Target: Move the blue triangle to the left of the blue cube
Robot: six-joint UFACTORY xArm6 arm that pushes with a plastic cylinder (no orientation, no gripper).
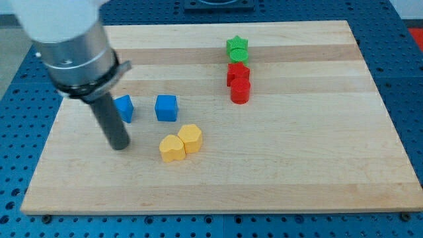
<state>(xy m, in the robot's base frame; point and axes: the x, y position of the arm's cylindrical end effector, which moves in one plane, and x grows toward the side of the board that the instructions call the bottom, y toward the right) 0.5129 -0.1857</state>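
The blue triangle (124,108) lies on the wooden board at the view's left, just left of the blue cube (166,108), with a small gap between them. My tip (119,146) rests on the board below and slightly left of the blue triangle. The rod's shaft covers the triangle's left edge. The tip is apart from the blue cube.
A yellow heart-like block (172,149) and a yellow hexagon-like block (190,138) touch each other below the blue cube. At the view's top middle, a green star (236,45) and a green cylinder (238,55) stand above a red star (238,73) and a red cylinder (240,90).
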